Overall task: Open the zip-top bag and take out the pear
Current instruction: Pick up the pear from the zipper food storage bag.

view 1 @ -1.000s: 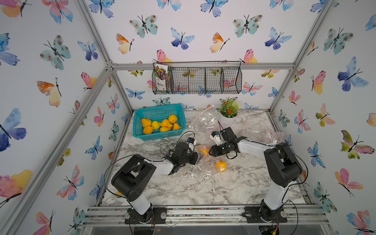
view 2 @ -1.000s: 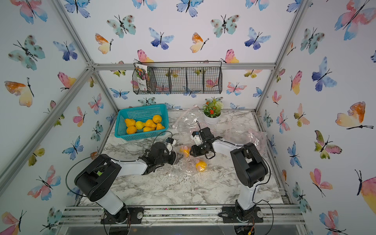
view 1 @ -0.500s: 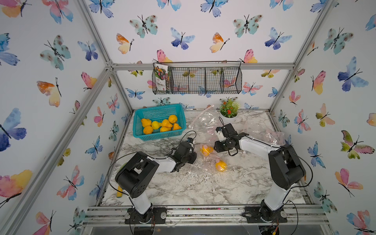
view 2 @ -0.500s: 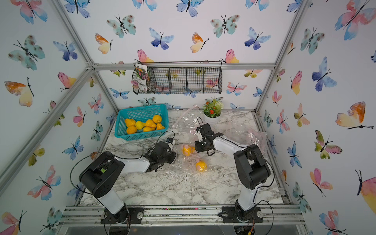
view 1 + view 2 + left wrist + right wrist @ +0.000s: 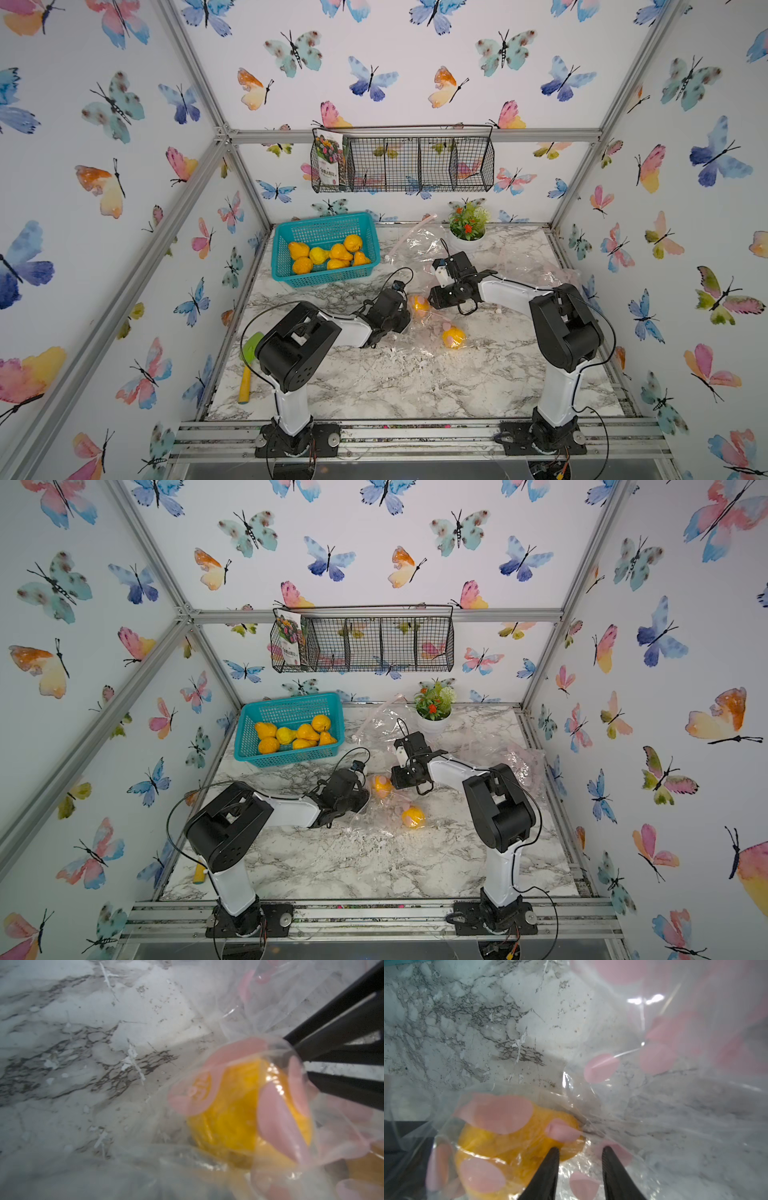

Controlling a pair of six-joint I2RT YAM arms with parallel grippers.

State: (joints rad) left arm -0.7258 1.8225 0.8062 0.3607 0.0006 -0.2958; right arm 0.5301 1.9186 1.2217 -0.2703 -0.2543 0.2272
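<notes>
A clear zip-top bag [image 5: 419, 332] with pink dots lies crumpled at mid-table in both top views. An orange-yellow pear [image 5: 419, 304] [image 5: 381, 786] sits inside it between my two grippers; a second pear [image 5: 453, 337] lies under the film nearer the front. My left gripper [image 5: 406, 311] is at the pear's left side; in the left wrist view its jaws show at the right edge and the pear [image 5: 239, 1109] is close. My right gripper [image 5: 579, 1153] is open, bag film between its fingers [image 5: 548, 1169], beside the pear [image 5: 508, 1142].
A teal basket [image 5: 332, 276] holding several pears stands at the back left. A potted plant [image 5: 467, 226] and loose clear bags [image 5: 415, 245] [image 5: 552, 270] are at the back and right. A green-and-yellow spatula [image 5: 248, 365] lies by the left edge. A wire basket [image 5: 403, 164] hangs on the back wall.
My left gripper has edged right, closer to the pear. My right gripper has shifted slightly toward the back. The pear in the bag has barely moved.
</notes>
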